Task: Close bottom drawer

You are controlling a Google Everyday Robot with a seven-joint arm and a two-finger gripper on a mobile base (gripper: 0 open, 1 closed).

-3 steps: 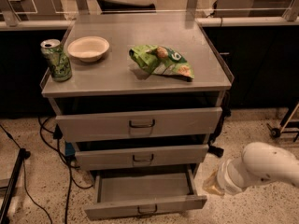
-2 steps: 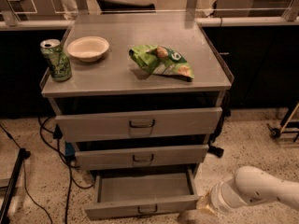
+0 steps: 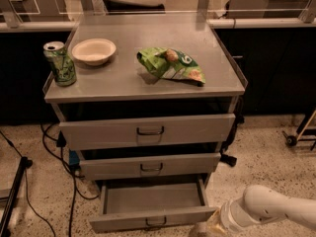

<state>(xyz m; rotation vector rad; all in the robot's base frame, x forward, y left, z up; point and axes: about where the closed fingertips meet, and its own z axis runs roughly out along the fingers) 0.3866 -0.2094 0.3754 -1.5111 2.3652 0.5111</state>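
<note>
A dim, warm light is thrown mainly from above. The table (image 3: 123, 83) top is lit brightest, with a soft sheen towards its rear. Short shadows are cast beside the can (image 3: 59, 63) and under the chip bag (image 3: 170, 64). The gaps above the drawer fronts are left black, and the open bottom drawer (image 3: 153, 199) is dulled inside. The pincer (image 3: 200, 229), at the lower edge beside that drawer's right front corner, is pale and fairly well lit.

Single high view, angled down at cabinet (image 3: 129, 79) front, mid-range, jaws at bottom edge, right of centre
</note>
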